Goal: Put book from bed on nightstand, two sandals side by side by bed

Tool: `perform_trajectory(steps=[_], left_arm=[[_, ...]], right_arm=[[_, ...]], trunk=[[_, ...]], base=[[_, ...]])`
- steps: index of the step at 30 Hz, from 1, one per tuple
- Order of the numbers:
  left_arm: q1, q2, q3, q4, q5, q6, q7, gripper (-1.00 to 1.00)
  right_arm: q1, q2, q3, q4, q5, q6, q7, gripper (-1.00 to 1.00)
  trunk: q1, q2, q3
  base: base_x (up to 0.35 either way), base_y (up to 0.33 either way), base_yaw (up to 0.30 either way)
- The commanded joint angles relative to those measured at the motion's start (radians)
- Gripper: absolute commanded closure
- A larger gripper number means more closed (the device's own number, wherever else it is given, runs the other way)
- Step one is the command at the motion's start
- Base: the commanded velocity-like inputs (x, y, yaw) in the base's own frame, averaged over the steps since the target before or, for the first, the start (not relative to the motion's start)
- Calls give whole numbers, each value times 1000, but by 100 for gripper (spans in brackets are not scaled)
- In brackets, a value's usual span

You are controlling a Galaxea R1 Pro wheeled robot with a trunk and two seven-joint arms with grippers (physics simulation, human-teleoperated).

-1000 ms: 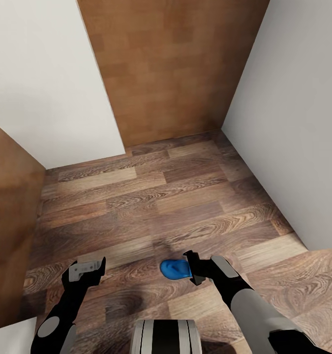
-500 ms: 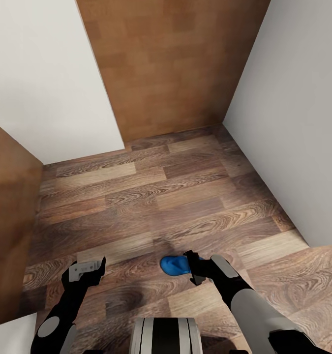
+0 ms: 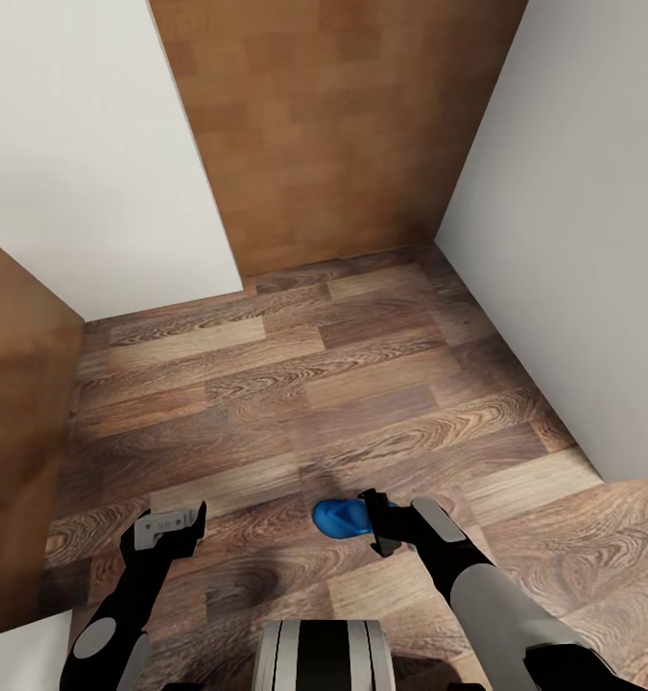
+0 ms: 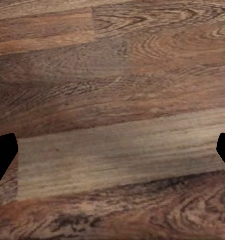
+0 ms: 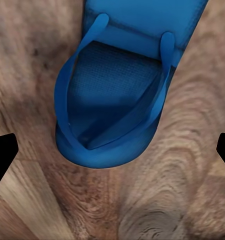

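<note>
Your head camera looks down on a wood-plank floor (image 3: 295, 384) in a narrow space. A tan wooden door (image 3: 333, 125) stands at the far end, with a white wall (image 3: 84, 163) to its left and another white wall (image 3: 573, 221) to its right. A brown wooden panel (image 3: 16, 422) runs along the far left edge.

Starting left of the door: your left gripper (image 3: 170, 526) hangs low above the floor. In the left wrist view its two dark fingertips (image 4: 2, 155) sit at opposite edges of the picture, spread wide, with bare planks between them. It holds nothing.

Further right, roughly in line with the door, your right gripper (image 3: 379, 523) hangs open over one blue sandal (image 3: 341, 520) on the floor. From the head camera you see only a short rounded blue end poking out to the left of the gripper; the rest is hidden behind the fingers, so its long axis seems to run left to right, away from your right arm.

The right wrist view shows what the head camera hides: the sandal (image 5: 117, 95) from above, with its toe strap forming a V and its rounded end toward the bottom of the picture. The sole's long axis runs roughly up and down the picture. The fingertips (image 5: 2, 155) appear far apart at the picture's edges, and they do not touch the sandal.
</note>
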Motion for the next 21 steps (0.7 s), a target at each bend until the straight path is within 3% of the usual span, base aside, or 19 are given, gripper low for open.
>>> perform_trajectory(steps=[1,21], left_arm=[[0,0,0,-2,6,5,2,-100],[0,0,0,-2,7,5,2,-100]], right_arm=[[0,-1,4,-2,-4,1,-6,-100],[-1,0,5,-24,5,3,6,-100]], trunk=[[0,0,-1],[0,0,-1]], base=[[0,0,0],[0,0,0]])
